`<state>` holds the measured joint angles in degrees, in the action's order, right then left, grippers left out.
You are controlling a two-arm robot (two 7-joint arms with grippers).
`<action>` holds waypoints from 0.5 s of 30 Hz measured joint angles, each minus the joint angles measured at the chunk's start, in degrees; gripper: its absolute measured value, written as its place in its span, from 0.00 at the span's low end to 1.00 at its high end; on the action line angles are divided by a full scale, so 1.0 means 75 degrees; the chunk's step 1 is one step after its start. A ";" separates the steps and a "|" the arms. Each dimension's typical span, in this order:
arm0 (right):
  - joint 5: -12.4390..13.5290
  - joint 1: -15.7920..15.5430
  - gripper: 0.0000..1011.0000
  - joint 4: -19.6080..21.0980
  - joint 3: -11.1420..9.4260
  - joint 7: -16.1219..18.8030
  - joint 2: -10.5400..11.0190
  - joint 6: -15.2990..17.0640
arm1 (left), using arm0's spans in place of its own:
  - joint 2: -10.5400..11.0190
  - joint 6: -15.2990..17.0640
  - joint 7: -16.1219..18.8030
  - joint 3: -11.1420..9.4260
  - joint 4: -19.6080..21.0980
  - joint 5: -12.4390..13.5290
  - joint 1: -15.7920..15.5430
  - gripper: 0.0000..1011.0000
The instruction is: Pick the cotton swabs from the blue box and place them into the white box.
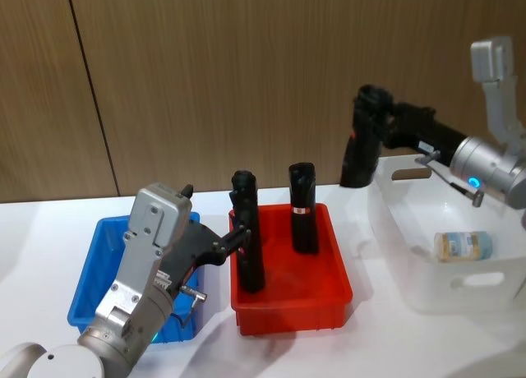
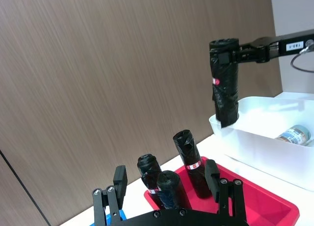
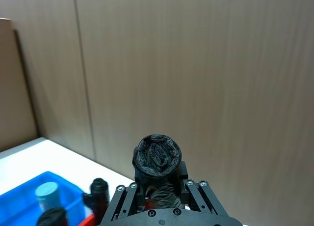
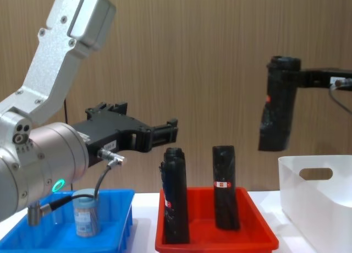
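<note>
Head view: the right gripper (image 1: 367,115) hangs high beside the far rim of the white box (image 1: 386,222), its jaws pinching a black bottle (image 1: 362,148) upright near the top, so the bottle dangles just outside or above the wall; which, I cannot tell. 1 jar of cotton swabs (image 1: 463,246) already lies on its side in the white box. The left gripper (image 1: 238,234) reaches from over the blue box (image 1: 86,283) toward the red tray (image 1: 329,300), where 3 black bottles stand.

Left wrist view: the left fingers (image 2: 119,179) stand spread and empty, pointed at the bottles in the red tray.

Right wrist view: the jaws press on the bottle's sides just under its crumpled top. Far below, a pale lid (image 3: 47,191) shows in the blue box.

Chest view: 1 swab jar (image 4: 86,213) stands upright in the blue box under the left arm, probably the next pick.
</note>
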<state>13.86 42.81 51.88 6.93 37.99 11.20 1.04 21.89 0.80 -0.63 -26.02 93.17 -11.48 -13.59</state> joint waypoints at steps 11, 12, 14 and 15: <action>-0.0397 -0.0007 0.36 0.0215 -0.0152 -0.0813 0.0139 0.0143 | 0.0000 0.0000 0.0000 0.0000 0.0000 0.0000 0.0000 0.99; -0.0432 0.0001 0.36 0.0215 -0.0165 -0.0878 0.0151 0.0153 | 0.0001 0.0000 0.0000 0.0000 0.0000 0.0000 0.0000 0.99; -0.0545 0.0024 0.36 0.0193 -0.0194 -0.1070 0.0178 0.0190 | 0.0000 0.0000 0.0000 0.0000 0.0000 0.0000 0.0000 0.99; -0.0620 0.0044 0.36 0.0146 -0.0219 -0.1185 0.0199 0.0214 | 0.0001 0.0000 0.0000 0.0000 0.0000 0.0000 0.0000 0.99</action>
<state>9.21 43.14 52.98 5.28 29.10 12.69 2.64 21.90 0.80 -0.63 -26.02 93.18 -11.48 -13.59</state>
